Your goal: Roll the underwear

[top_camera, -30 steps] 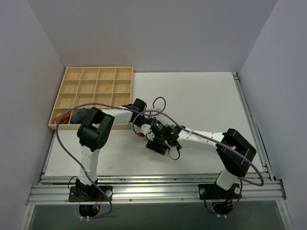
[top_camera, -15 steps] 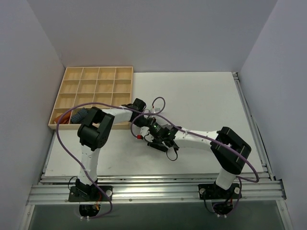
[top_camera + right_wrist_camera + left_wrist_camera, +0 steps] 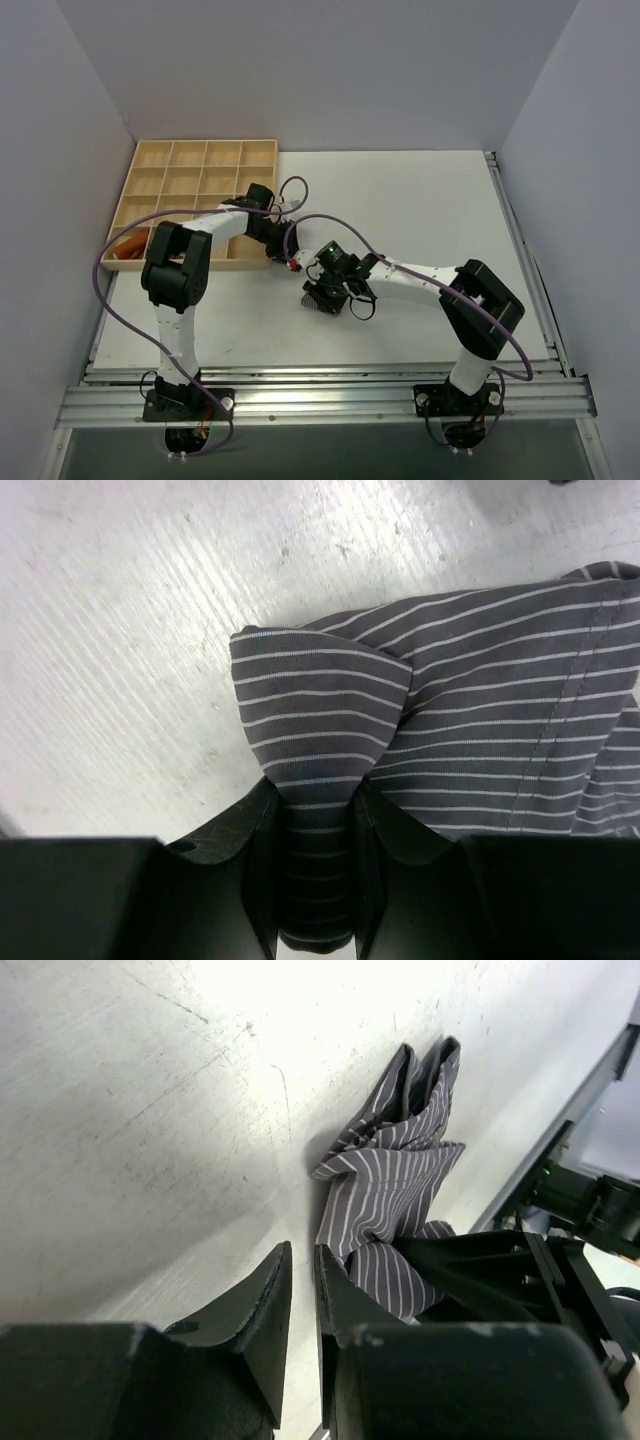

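The underwear (image 3: 320, 297) is a dark grey cloth with thin white stripes, lying crumpled on the white table in front of the wooden tray. My right gripper (image 3: 328, 288) is shut on a fold of it; in the right wrist view that fold of the underwear (image 3: 480, 710) fills the space between the jaws of the right gripper (image 3: 315, 786). My left gripper (image 3: 282, 254) is just behind the garment. In the left wrist view the left gripper (image 3: 302, 1252) stands open by a narrow gap with nothing in it, short of the underwear (image 3: 385, 1185).
A wooden tray (image 3: 200, 170) with several compartments sits at the back left; an orange cloth (image 3: 125, 248) lies in its near-left cell. The right arm's black wrist (image 3: 560, 1260) shows close beside the garment. Purple cables loop over both arms.
The left gripper has parted slightly and pulled back toward the tray, off the cloth. The right gripper has closed from wide open onto a fold of the underwear.
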Robot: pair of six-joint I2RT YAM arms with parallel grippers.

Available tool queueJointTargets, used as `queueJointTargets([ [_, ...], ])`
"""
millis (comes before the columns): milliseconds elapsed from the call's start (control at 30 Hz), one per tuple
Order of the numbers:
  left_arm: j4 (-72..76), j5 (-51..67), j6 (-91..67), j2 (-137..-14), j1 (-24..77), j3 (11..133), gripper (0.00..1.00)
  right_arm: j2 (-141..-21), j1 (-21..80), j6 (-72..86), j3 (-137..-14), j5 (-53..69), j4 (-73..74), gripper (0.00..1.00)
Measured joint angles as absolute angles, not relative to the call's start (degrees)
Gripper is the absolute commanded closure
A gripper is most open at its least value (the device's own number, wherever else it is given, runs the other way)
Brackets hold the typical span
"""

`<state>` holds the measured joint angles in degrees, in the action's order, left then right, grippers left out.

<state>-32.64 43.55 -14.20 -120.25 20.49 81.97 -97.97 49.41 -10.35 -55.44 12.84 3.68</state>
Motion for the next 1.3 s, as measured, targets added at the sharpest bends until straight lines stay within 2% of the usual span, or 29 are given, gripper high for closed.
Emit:
queueJointTargets([
  [300, -31.86, 36.60, -14.39, -110.17, 18.81, 79.90, 0.77, -105.03, 35.42, -3.86, -59.59, 38.70, 4.43, 0.85],
  [433, -28.40, 35.51, -14.33, -105.32, 18.26, 75.46, 0.77, -112.40, 30.24, -1.61, -64.66, 51.79, 7.62, 0.83],
  [600, -23.81, 36.29, -14.35, -101.19, 18.85, 68.53, 0.77, -117.80, 26.94, 1.10, -66.89, 61.71, 8.38, 0.78],
  [800, -19.86, 37.76, -14.70, -99.83, 20.88, 63.33, 0.76, -120.11, 25.32, 4.62, -65.65, 67.81, 5.02, 0.75],
  [1067, -13.39, 39.59, -16.32, -101.78, 27.29, 63.13, 0.76, -120.29, 25.15, 9.67, -62.59, 70.98, -1.93, 0.70],
  [1267, -13.19, 40.45, -15.77, -104.68, 29.04, 63.26, 0.64, -120.64, 24.77, 11.57, -61.19, 73.03, -5.43, 0.69],
  [1300, -13.91, 40.07, -15.14, -104.47, 28.91, 63.51, 0.59, -120.64, 24.73, 11.55, -60.97, 73.28, -5.82, 0.69],
])
